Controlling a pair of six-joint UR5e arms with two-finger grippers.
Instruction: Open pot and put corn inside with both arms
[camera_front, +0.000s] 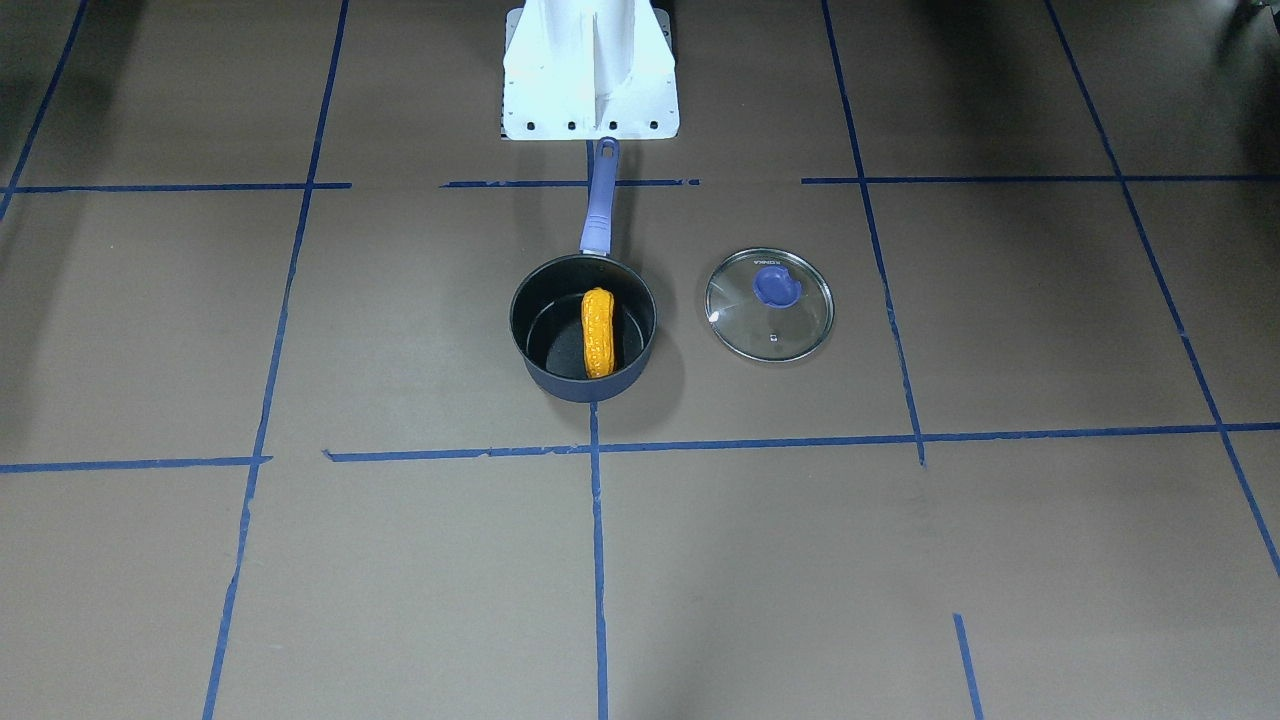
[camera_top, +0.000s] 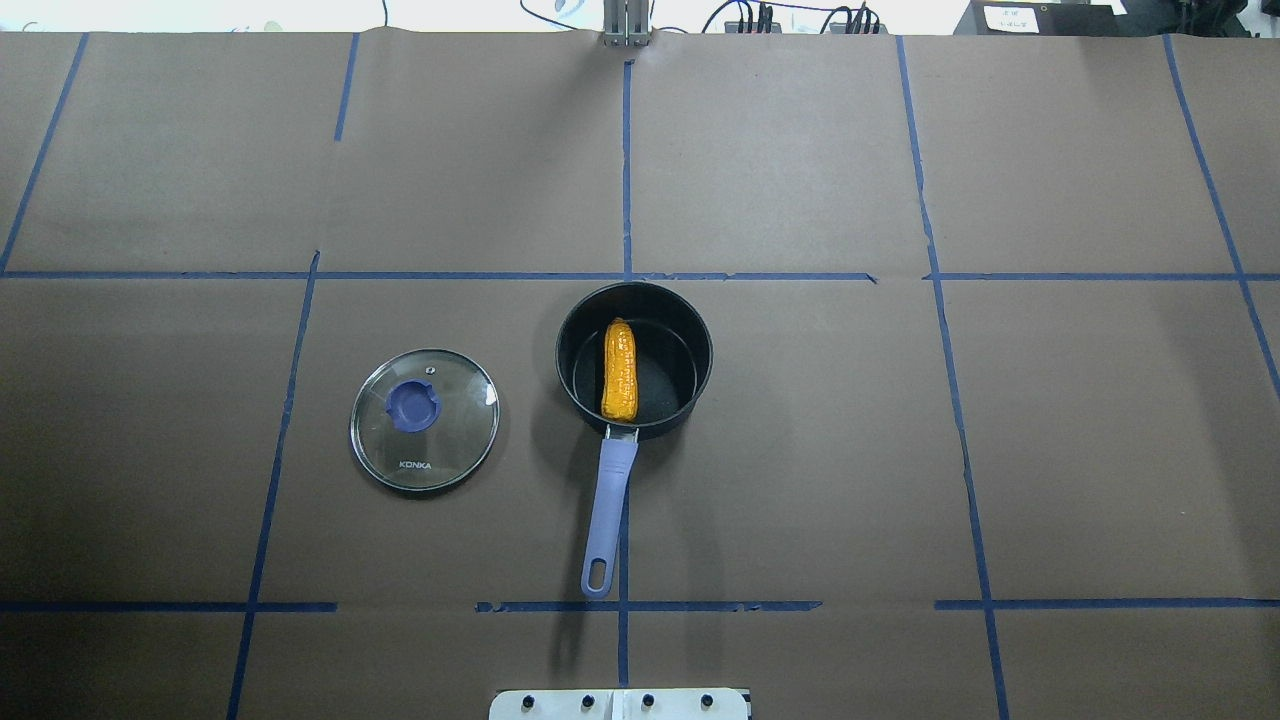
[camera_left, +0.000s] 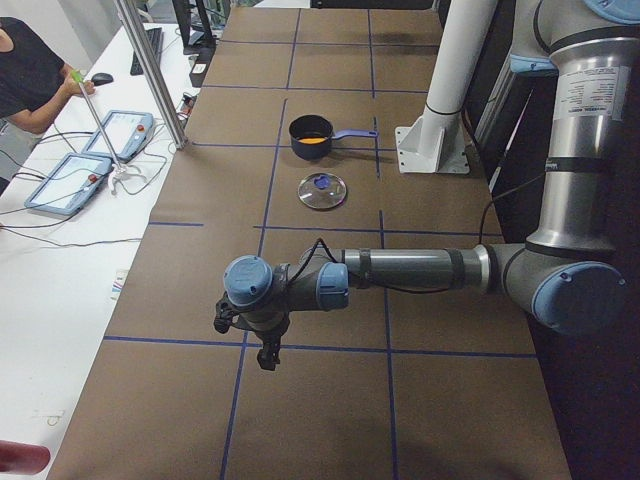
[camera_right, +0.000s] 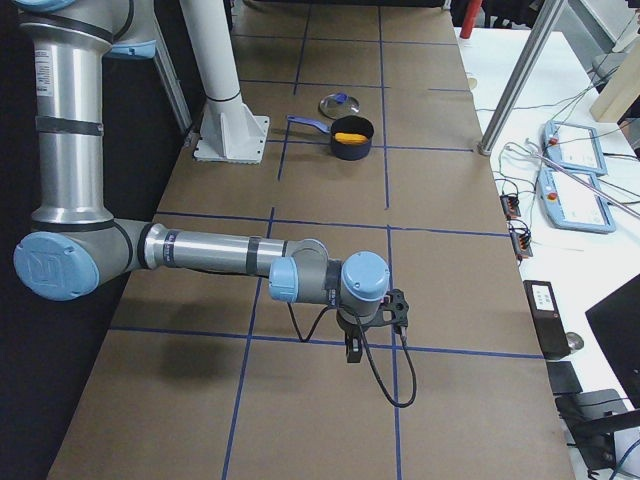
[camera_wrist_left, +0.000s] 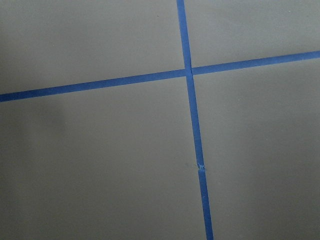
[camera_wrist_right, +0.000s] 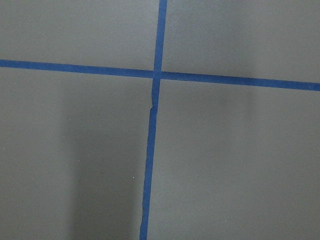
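The navy pot (camera_top: 690, 345) stands open at the table's middle, its purple-blue handle (camera_top: 610, 505) pointing at the robot base. The orange corn (camera_top: 620, 370) lies inside it; pot (camera_front: 545, 310) and corn (camera_front: 598, 333) also show in the front view. The glass lid (camera_top: 424, 420) lies flat on the table on the robot's left of the pot, apart from it, also in the front view (camera_front: 769, 305). My left gripper (camera_left: 266, 355) shows only in the left side view and my right gripper (camera_right: 354, 350) only in the right side view, both far from the pot. They are both open.
The white base stand (camera_front: 590, 80) is behind the pot handle. Blue tape lines (camera_top: 626, 160) grid the brown table. Both wrist views show only tape crossings. An operator (camera_left: 30, 75) and control boxes (camera_left: 90, 165) are at a side desk.
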